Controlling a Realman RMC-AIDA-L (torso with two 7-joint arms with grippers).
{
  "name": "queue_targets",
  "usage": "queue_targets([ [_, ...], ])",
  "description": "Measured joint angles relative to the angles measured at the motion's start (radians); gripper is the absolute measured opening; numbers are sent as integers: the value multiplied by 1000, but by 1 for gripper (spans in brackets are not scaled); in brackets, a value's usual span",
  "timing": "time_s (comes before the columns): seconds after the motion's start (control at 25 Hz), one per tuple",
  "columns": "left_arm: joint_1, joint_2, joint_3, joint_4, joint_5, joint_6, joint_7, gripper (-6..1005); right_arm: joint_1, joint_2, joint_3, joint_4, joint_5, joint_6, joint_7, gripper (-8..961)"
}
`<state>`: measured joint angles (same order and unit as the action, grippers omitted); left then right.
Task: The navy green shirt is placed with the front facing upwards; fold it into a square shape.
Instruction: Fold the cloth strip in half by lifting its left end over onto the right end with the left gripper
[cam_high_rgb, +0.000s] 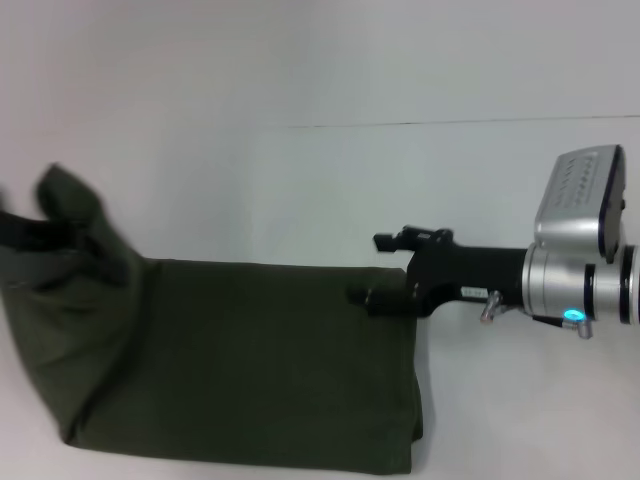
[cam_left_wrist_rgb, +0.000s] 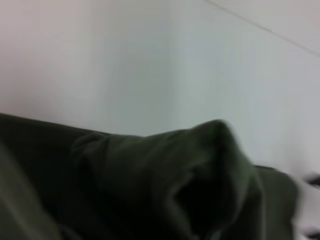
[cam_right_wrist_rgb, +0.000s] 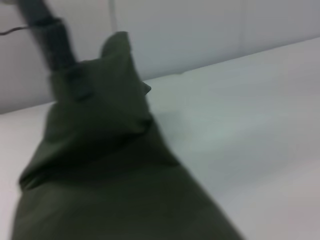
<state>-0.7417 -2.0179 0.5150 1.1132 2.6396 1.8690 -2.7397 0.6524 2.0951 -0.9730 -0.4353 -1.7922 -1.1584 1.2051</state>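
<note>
A dark olive-green shirt (cam_high_rgb: 250, 360) lies on a pale white surface (cam_high_rgb: 300, 190), folded into a wide, flat band that runs across the lower half of the head view, plain cloth facing up with no print showing. Its right-hand edge is a neat straight fold. At the robot's left the cloth is lifted off the surface into a rumpled peak, and the left gripper (cam_high_rgb: 75, 245) shows as a dark, blurred shape at the left edge of that view, its fingers clamped on this raised end of the shirt. In the left wrist view the bunched green cloth (cam_left_wrist_rgb: 165, 185) fills the lower part of the picture, with a rounded hump of fabric standing against the pale surface behind it. In the right wrist view the shirt (cam_right_wrist_rgb: 105, 165) stretches away from the camera and rises to the same peak, where the dark left arm (cam_right_wrist_rgb: 50, 40) comes down onto it from above. The right gripper (cam_high_rgb: 385, 270) reaches in from the robot's right on a black and silver arm, sitting at the upper right corner of the folded band; one black finger sits at the cloth's edge and the other stands apart over the bare surface, parted and holding nothing.
</note>
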Motion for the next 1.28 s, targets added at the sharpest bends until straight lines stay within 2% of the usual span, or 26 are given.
queue_targets([
  [0.16, -14, -47, 5, -15, -92, 40, -9, 64, -14, 0, 1, 0, 75, 82, 0, 915],
  [0.32, -18, -98, 9, -48, -149, 27, -9, 64, -21, 0, 1, 0, 139, 146, 1, 915],
  [0.52, -13, -134, 23, -150, -177, -49, 6, 66, -24, 0, 1, 1, 174, 185, -1, 915],
  [0.64, -8, -142, 38, -215, -201, -99, 23, 67, -26, 0, 1, 4, 179, 191, -6, 915],
  [0.96, -7, -145, 83, -380, -316, -223, 63, 69, -31, 2, 1, 8, 180, 210, -8, 915],
  [1.28, -17, -148, 129, -528, -371, -347, 106, 72, -34, 2, 1, 10, 180, 222, -3, 916],
])
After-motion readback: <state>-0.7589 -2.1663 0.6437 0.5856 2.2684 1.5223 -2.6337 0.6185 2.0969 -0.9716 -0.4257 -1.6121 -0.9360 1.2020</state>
